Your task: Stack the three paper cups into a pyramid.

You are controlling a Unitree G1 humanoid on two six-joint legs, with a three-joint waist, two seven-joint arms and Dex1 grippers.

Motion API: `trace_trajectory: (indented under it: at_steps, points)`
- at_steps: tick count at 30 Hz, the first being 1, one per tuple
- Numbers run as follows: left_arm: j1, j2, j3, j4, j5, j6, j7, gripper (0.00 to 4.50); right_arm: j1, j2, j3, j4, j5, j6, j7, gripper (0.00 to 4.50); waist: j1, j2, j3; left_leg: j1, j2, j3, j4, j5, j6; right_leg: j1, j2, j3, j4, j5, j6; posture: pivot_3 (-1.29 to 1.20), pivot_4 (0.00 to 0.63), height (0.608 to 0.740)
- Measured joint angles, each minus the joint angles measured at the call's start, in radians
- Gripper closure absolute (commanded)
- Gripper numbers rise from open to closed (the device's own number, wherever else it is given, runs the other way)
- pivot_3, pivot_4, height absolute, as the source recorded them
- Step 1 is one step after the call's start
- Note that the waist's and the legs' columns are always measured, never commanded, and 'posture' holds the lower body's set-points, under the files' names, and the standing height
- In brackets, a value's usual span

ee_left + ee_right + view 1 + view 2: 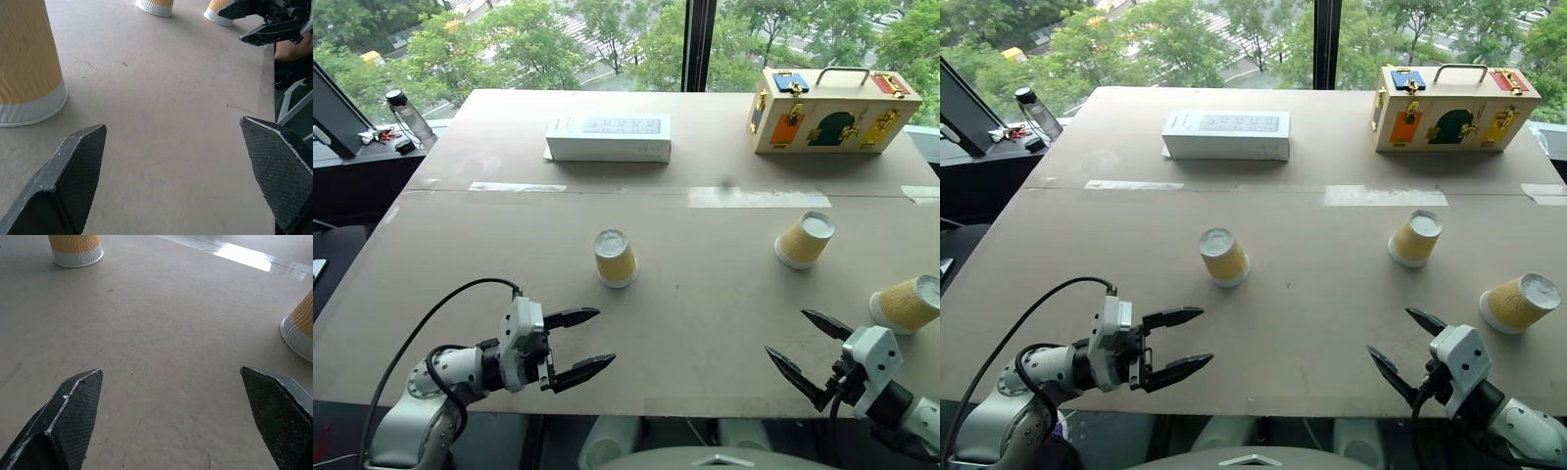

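Both my grippers were spread wide and empty. Left gripper point(578, 343) sat just short of the nearest cup point(615, 258); the other two cups point(803, 240) point(906, 304) stood beyond the right gripper point(808, 352). Head views also caught a white box point(609, 138) and a toy case point(832, 110) way past them.

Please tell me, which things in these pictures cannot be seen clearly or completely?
- Right cup: the head view's edge cuts it off.
- White box: the print on top is too small to read.
- Bottle and the items beside it: too small to identify.
- Left cup: in the left wrist view the frame edge cuts off its upper part.
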Motion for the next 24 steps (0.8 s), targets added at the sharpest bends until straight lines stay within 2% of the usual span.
trace_trajectory:
  at_steps: [3,5,8,12,16,20,24]
  points:
    - [0.003,-0.039,0.016,-0.001,-0.007,0.007,0.048,0.00,-0.006,-0.002,0.003,-0.001,0.027,0.004,0.008,0.04,0.000,0.000,0.000,0.000,0.000,0.000,0.000,0.000,0.000,0.000,0.000,0.001,0.000,0.000,0.000,0.00,0.150,0.740]
    - [0.002,-0.105,0.030,-0.005,-0.014,0.019,0.130,0.00,-0.030,-0.005,0.008,-0.017,0.084,0.030,0.019,0.04,-0.002,0.000,0.000,0.000,0.000,0.000,0.000,0.000,0.000,0.000,0.000,0.001,0.000,0.000,0.000,0.00,0.150,0.740]
    - [-0.010,-0.156,0.036,-0.009,-0.006,0.033,0.237,0.00,-0.062,-0.054,0.012,-0.083,0.161,0.047,0.065,0.04,0.000,-0.001,0.000,0.000,0.000,0.000,0.000,0.000,0.000,0.000,0.000,0.000,0.000,0.000,0.000,0.00,0.150,0.740]
    - [-0.064,-0.150,0.052,0.008,0.013,0.036,0.285,0.00,-0.097,-0.132,0.013,-0.120,0.229,0.073,0.130,0.04,0.004,-0.001,0.000,0.000,0.000,-0.001,0.001,0.000,0.000,0.001,0.001,-0.002,0.000,0.000,0.000,0.00,0.150,0.740]
    - [-0.180,-0.129,0.047,0.076,0.048,0.049,0.305,0.00,-0.148,-0.182,0.013,-0.135,0.279,0.098,0.164,0.04,0.003,-0.002,0.000,0.000,0.000,-0.001,0.002,0.000,0.001,0.001,0.002,-0.002,0.000,0.000,0.000,0.00,0.150,0.740]
    - [-0.295,-0.124,0.014,0.142,0.078,0.052,0.305,0.00,-0.170,-0.194,0.030,-0.143,0.275,0.100,0.169,0.04,0.003,-0.002,0.001,-0.001,0.000,-0.001,0.002,0.000,0.001,0.001,0.002,-0.002,0.000,0.002,0.004,0.00,0.150,0.740]
    - [-0.402,-0.127,-0.027,0.213,0.100,0.046,0.292,0.00,-0.174,-0.172,0.052,-0.160,0.250,0.088,0.147,0.04,0.002,-0.002,0.001,-0.001,0.000,-0.001,0.002,0.000,0.000,0.000,0.002,-0.002,0.000,0.005,0.001,0.00,0.150,0.740]
